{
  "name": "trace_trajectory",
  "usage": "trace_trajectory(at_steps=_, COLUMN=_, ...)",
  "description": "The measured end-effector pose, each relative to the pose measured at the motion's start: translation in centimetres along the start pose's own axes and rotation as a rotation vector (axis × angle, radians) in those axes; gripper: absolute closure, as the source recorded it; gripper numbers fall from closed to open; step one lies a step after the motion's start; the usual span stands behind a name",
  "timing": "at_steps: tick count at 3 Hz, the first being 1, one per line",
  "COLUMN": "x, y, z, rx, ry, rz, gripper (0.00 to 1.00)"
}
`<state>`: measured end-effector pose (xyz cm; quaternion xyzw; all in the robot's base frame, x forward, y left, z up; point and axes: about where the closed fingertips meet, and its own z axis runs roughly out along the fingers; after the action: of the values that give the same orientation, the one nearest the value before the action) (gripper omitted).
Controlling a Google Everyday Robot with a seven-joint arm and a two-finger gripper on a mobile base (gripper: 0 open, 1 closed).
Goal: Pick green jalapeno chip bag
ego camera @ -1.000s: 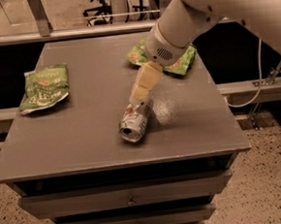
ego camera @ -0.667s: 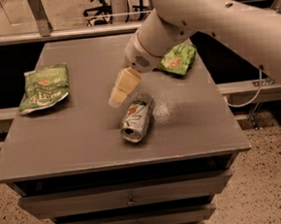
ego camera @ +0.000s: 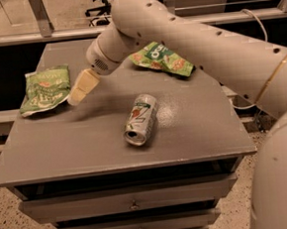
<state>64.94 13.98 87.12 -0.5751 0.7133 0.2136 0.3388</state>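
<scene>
The green jalapeno chip bag lies flat at the left edge of the grey table. It is muted olive green with pale lettering and a whitish bottom edge. My gripper hangs just right of the bag, above the table, at the end of the white arm that reaches in from the right. It holds nothing that I can see.
A brighter green bag with a white logo lies at the back right, partly under my arm. A silver-green can lies on its side in the middle. Drawers sit below the table's front edge.
My arm has swung left across the table, from above the can to beside the olive-green bag. The can and both bags have not moved.
</scene>
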Motion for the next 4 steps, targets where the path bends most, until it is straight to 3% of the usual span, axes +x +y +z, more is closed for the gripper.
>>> trace_trajectory(at_steps=1, x=-3.1, y=-0.4, z=3.3, rx=-0.021, ry=-0.056, rz=0.013, gripper=0.00)
trace_trajectory(at_steps=3, x=-5.2, y=0.1, z=9.0, rx=-0.047, ry=-0.089, rz=0.065, gripper=0.03)
trace_trajectory(at_steps=4, x=-5.5, y=0.4, z=10.3, rx=-0.053, ry=-0.098, rz=0.076, gripper=0.33)
